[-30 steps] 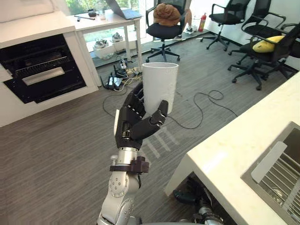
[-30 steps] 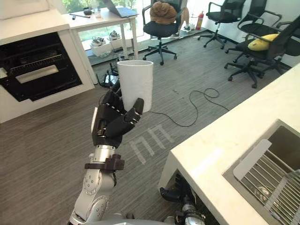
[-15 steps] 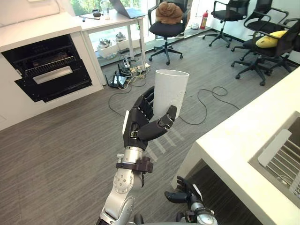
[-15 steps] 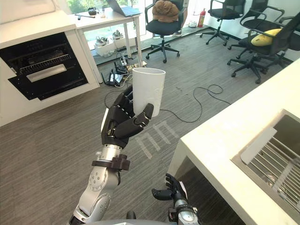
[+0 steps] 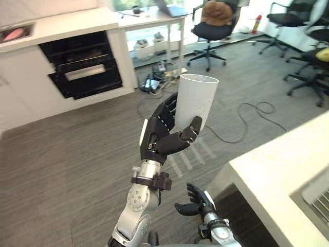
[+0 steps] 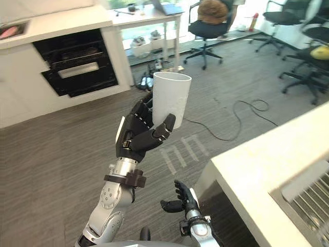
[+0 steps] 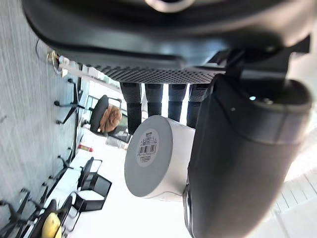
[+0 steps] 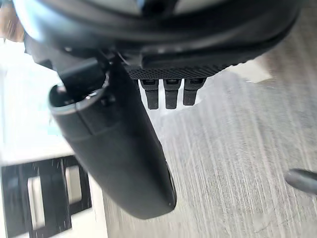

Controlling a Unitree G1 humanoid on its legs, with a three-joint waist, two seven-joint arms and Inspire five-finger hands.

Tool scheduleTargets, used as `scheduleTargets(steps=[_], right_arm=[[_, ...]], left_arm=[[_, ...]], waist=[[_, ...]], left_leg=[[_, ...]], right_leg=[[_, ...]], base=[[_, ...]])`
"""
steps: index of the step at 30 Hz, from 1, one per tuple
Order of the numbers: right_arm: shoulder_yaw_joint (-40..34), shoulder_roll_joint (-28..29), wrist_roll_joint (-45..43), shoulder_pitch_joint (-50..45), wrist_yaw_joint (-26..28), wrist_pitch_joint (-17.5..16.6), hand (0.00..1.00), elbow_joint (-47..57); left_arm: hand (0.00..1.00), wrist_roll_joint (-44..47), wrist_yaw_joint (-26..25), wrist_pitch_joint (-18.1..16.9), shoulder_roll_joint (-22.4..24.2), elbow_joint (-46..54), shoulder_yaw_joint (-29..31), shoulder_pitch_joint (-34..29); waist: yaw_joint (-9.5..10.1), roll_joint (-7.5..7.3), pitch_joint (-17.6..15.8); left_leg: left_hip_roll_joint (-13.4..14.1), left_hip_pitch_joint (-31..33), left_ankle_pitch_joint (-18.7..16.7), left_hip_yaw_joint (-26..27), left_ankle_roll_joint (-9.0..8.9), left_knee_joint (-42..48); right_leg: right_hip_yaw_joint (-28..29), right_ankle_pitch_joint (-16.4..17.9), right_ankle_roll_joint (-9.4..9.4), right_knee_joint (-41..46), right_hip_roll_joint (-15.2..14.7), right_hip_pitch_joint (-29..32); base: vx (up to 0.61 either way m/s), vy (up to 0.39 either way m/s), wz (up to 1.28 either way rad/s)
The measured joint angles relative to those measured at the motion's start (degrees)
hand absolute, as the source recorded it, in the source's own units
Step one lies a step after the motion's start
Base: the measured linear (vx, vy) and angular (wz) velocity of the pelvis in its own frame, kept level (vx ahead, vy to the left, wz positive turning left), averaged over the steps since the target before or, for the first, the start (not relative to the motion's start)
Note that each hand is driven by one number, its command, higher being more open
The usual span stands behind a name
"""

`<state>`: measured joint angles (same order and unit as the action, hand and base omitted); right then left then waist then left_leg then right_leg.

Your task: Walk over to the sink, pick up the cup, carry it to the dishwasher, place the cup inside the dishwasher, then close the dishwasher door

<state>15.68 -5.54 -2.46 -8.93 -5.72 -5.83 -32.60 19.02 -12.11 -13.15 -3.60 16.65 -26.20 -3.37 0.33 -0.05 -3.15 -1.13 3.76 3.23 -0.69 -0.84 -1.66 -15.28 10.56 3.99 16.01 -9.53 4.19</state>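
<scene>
- The robot's left hand (image 5: 160, 141) holds a white cup (image 5: 196, 100) raised above the grey carpeted floor (image 5: 67, 154). The cup is upright, with its open mouth on top.
- The dark fingers (image 5: 165, 112) wrap one side of the cup and the thumb (image 5: 186, 137) presses across the other. The grasp closes round the lower half and leaves the rim free.
- Seen from the left wrist, the cup's flat base faces the camera and bears a small printed label (image 7: 148, 147). The fingers line up behind it and the thumb lies alongside.
- The right hand (image 5: 194, 202) hangs low near the corner of the white worktop (image 5: 277, 172), its fingers loosely spread and grasping nothing.
- The dishwasher (image 5: 85, 64) sits well apart from the cup, across the floor to the robot's left. It is a dark front set in a white cabinet (image 5: 25, 87), with a rack and a silver bar visible on it.
- The edge of a sink (image 6: 303, 206) holding a wire rack shows in the worktop at the far right.
- Beyond the cup stand a white desk (image 5: 154, 11) and black office chairs (image 5: 213, 30). One chair carries a brown bundle (image 5: 217, 11) and another a yellow object (image 5: 323, 54).
</scene>
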Motion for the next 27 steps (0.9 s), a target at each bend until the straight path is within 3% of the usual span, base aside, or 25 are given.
scheduleTargets(steps=[2, 4, 5, 6, 7, 8, 9, 11, 13, 15, 18, 19, 23, 24, 25, 26, 27], right_arm=[[-0.74, -0.41, 0.52, 0.2, -0.84, -0.19, 0.9, 0.26], [-2.04, -1.28, 0.94, 0.84, -1.56, -0.29, 0.9, 0.3], [-2.46, -1.19, 1.43, 1.01, -1.97, -1.1, 0.9, 1.38], [-2.56, -1.22, 1.67, 1.03, -2.18, -1.62, 0.9, 2.07], [-2.97, -1.5, 1.78, 1.61, -2.27, -2.07, 0.9, 2.01], [-3.77, -1.73, 2.09, 2.2, -2.41, -2.06, 0.9, 2.45], [-4.32, -1.83, 2.11, 1.86, -2.65, -2.4, 0.9, 3.43], [-4.55, -1.98, 2.11, 2.22, -3.28, -2.36, 0.9, 3.7], [-5.33, -1.42, 2.71, 2.83, -3.23, -2.36, 0.9, 4.03], [-5.91, -0.98, 2.84, 2.91, -3.21, -2.31, 0.9, 3.99], [-6.48, -0.74, 3.37, 3.23, -2.98, -2.08, 0.9, 3.62], [-6.77, -0.45, 3.4, 3.18, -2.92, -2.06, 0.9, 3.39], [-6.16, 0.87, 3.87, 3.19, -2.3, -2.25, 0.9, 3.29], [-6.11, 1.2, 3.86, 3.15, -1.93, -2.26, 0.9, 3.29], [-6.11, 1.25, 3.81, 2.93, -1.8, -2.27, 0.9, 3.33], [-6.17, 1.02, 3.79, 2.72, -1.8, -2.28, 0.9, 3.21], [-6.18, 0.14, 3.77, 2.5, -1.77, -2.1, 0.9, 2.34]], left_arm=[[0.3, -0.12, 0.19, 0.04, 0.04, -0.01, 1.03, -0.31], [0.3, -0.2, 0.17, -0.02, 0.25, 0.13, 2.73, -1.44], [0.3, -0.19, 0.08, -0.41, 0.05, 0.71, 5.11, -2.52], [0.3, -0.15, 0.08, -0.64, 0.36, 0.77, 5.75, -2.58], [0.3, -0.11, 0.08, -0.75, 0.55, 0.76, 6.14, -2.61], [0.3, -0.03, 0.09, -0.96, 0.15, 1.2, 6.47, -3.62], [0.3, 0.01, 0.35, -1.06, 0.11, 1.29, 6.26, -4.7], [0.3, 0.07, 0.94, -1.06, 0.15, 1.31, 6.11, -6.0], [0.3, 0.07, 1.42, -0.89, 0.02, 1.49, 6.05, -7.17], [0.3, 0.06, 2.16, -0.41, 0.11, 1.52, 5.87, -7.23], [0.3, -0.01, 3.93, 0.19, 0.05, 1.99, 5.4, -7.19], [0.3, -0.01, 4.25, 0.43, 0.05, 2.12, 5.39, -7.22], [0.3, 0.0, 4.42, 0.06, -0.23, 3.4, 5.42, -6.93], [0.3, 0.0, 4.42, -0.18, -0.51, 3.4, 5.28, -6.74], [0.3, 0.05, 4.42, -0.31, -0.98, 3.35, 4.85, -6.62], [0.3, 0.06, 4.44, -0.37, -1.03, 2.97, 4.42, -6.49], [0.3, 0.06, 4.45, 0.01, -0.95, 2.47, 3.57, -6.96]], waist=[[-0.16, -0.09, -0.06], [0.01, 0.27, -1.08], [-0.03, -0.67, -1.2], [-0.13, -0.39, -1.4], [0.02, -0.04, -1.88], [1.09, 0.34, -1.86], [0.59, 0.42, -1.92], [0.64, 0.86, -1.83], [0.19, 0.11, -2.23], [-0.48, -0.55, -2.66], [-1.56, -0.73, -3.05], [-2.38, -0.8, -3.08], [-2.59, -0.67, -3.02], [-2.71, -0.73, -2.96], [-2.73, -1.29, -2.65], [-2.89, -1.32, -2.58], [-2.41, -0.15, -2.02]], left_leg=[[-0.43, 3.55, -1.16, -0.67, -0.74, 6.21], [0.49, 5.31, -2.23, 3.26, -0.05, 12.12], [0.38, 5.8, -2.85, 6.78, 0.14, 13.14], [1.04, 5.94, -4.5, 8.87, 0.66, 13.04], [2.16, 6.59, -5.9, 9.89, 1.84, 13.58], [4.83, 7.41, -7.65, 14.99, 0.38, 15.35], [7.53, 7.97, -7.64, 20.23, 0.34, 16.65], [8.57, 8.01, -6.63, 22.86, 0.37, 17.39], [7.37, 8.02, -7.64, 23.39, 1.23, 17.92], [5.86, 7.98, -9.63, 23.43, 2.33, 19.42], [3.96, 6.84, -11.65, 22.5, 3.8, 21.39], [3.46, 5.74, -11.86, 20.95, 4.16, 20.88], [2.81, 3.47, -11.27, 16.96, 3.41, 17.43], [2.57, 3.24, -10.73, 15.57, 2.88, 16.56], [1.53, 3.62, -10.64, 14.29, 2.52, 16.96], [1.1, 3.78, -10.78, 13.2, 2.32, 17.44], [1.61, 3.82, -10.85, 12.18, 1.91, 17.65]], right_leg=[[-0.42, 0.0, -0.04, 0.08, -0.08, -1.45], [-0.55, 1.77, -1.01, 4.9, 0.4, -1.24], [1.12, 1.68, -1.57, 0.77, 0.98, -2.36], [0.24, 2.47, -0.95, 0.23, 1.17, -3.3], [-0.78, 2.39, -1.19, -0.17, 1.75, -3.58], [-1.3, 2.15, -1.6, -0.74, 2.12, -3.59], [-3.18, 2.22, -1.59, -1.28, 2.38, -4.1], [-3.62, 2.66, -1.49, -1.17, 2.27, -3.94], [-3.05, 4.68, -1.41, 1.27, 0.48, -3.09], [-2.97, 6.45, 0.42, 5.86, -2.3, -2.25], [1.15, 6.36, 0.06, 17.94, -4.94, 1.35], [4.74, 6.22, -1.7, 21.09, -4.64, 2.35], [15.2, 8.06, -2.48, 16.37, 0.55, 4.88], [18.14, 7.59, -1.73, 13.13, 2.17, 6.13], [19.48, 4.28, -1.36, 8.31, 2.57, 6.68], [19.81, 2.56, 1.09, 8.43, 2.38, 6.58], [18.61, 2.44, 0.78, 7.35, 2.55, 5.59]], base=[[0.1, -0.025, 1.16], [0.0, 0.031, 1.12], [-0.09, 0.027, 1.02], [-0.11, 0.004, 0.91], [-0.07, -0.033, 0.48], [-0.04, -0.057, 0.57], [0.0, -0.042, 0.52], [0.02, 0.013, 0.27], [0.08, 0.085, -0.03], [0.12, 0.115, 0.1], [0.16, 0.116, 0.28], [0.19, 0.092, 0.57], [0.14, -0.005, 0.57], [0.13, -0.114, 0.64], [0.11, -0.107, 0.75], [0.17, -0.136, 0.68], [0.15, -0.102, 0.44]])
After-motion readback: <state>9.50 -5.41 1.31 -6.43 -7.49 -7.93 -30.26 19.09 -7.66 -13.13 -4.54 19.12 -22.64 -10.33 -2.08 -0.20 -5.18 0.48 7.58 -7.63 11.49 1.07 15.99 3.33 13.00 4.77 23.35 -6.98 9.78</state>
